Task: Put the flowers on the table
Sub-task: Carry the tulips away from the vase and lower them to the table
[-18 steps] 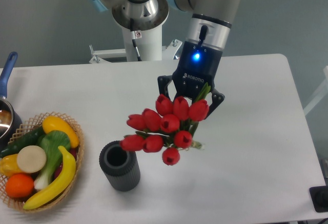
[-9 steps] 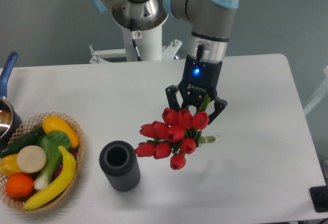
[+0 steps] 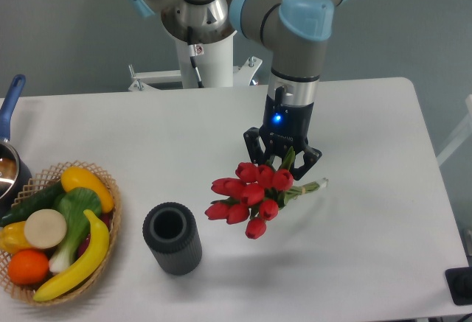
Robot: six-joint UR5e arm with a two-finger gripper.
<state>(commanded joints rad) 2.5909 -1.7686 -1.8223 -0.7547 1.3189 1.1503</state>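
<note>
Since a second ago the gripper [image 3: 282,161] has carried the flowers [image 3: 249,196] lower and right, away from the vase [image 3: 172,238], tilting them flatter. Pinching the stems, it holds the bunch well above the surface [image 3: 369,152]; next: lower until it rests, then spread the fingers.

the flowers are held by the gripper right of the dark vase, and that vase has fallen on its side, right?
Not quite. The gripper does hold the flowers right of the dark vase, but the fixed camera view shows the vase standing upright, its open mouth facing up.
</note>
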